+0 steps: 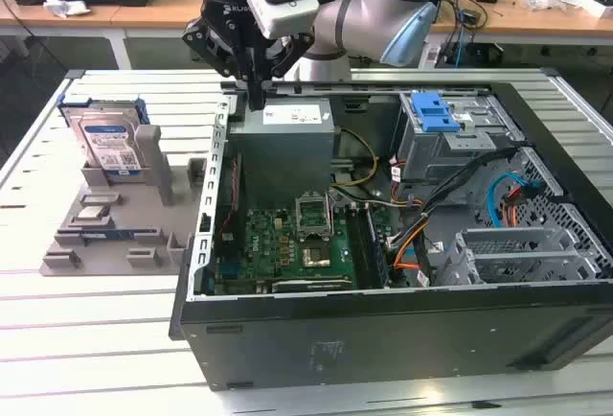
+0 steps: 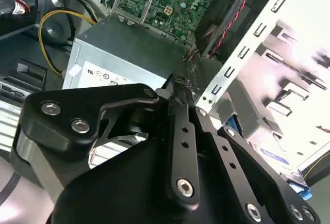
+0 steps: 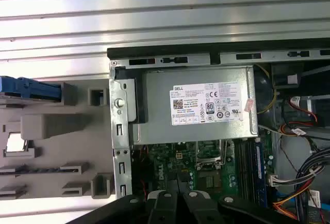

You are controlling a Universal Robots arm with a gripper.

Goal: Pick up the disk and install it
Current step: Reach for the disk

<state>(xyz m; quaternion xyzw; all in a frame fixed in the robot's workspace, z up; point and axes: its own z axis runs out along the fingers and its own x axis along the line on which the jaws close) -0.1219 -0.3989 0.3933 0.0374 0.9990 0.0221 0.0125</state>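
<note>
The disk (image 1: 107,143) stands upright in a slot of a grey holder (image 1: 120,234) at the exterior view's left, beside the open computer case (image 1: 383,330). It is silver with a white-and-blue label and blue side rails. In the first wrist view the disk (image 3: 31,89) shows edge-on as a blue strip, and in the second wrist view a corner of the disk (image 2: 273,156) shows past the case wall. My gripper (image 1: 257,100) hangs shut and empty just inside the case's wall, over the left end of the grey power supply box (image 1: 287,143). Its black fingers (image 2: 178,84) meet tip to tip.
Inside the case lie the green motherboard (image 1: 287,243), bundled cables (image 1: 431,234) and a grey drive cage with a blue latch (image 1: 436,114). The case and holder rest on a slatted metal table (image 1: 86,339). Benches with clutter stand behind.
</note>
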